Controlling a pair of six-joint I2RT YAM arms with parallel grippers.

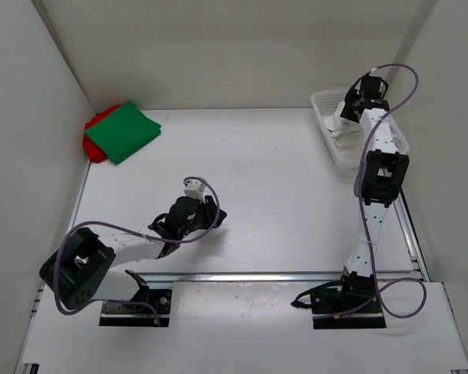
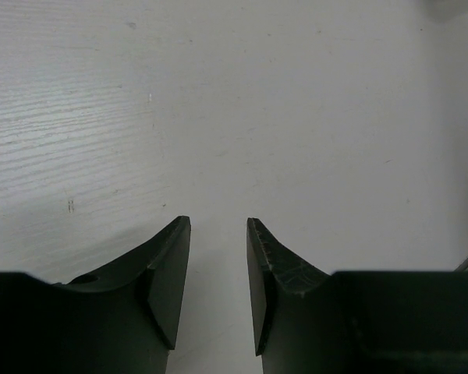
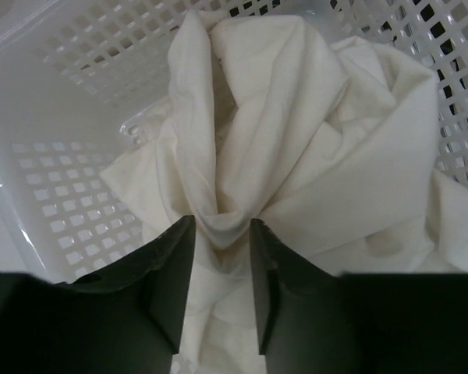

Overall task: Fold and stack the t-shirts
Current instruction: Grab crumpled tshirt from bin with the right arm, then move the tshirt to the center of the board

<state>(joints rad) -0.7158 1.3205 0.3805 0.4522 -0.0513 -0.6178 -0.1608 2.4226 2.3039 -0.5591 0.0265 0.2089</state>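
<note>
My right pincer (image 3: pixel 221 220), half-parted, straddles a white t-shirt (image 3: pixel 296 140) ridge in the mesh basket (image 3: pixel 86 62); I cannot tell if it grips. Pinch deep before lifting.

The left arm (image 1: pixel 129 248) and right arm (image 1: pixel 368 226) are finished in white with black joints; purple cables (image 1: pixel 416 80) are looped alongside.

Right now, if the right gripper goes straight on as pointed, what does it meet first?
The right gripper meets the crumpled white t-shirt in the mesh basket; a fold lies between its jaws, likely touching.
</note>
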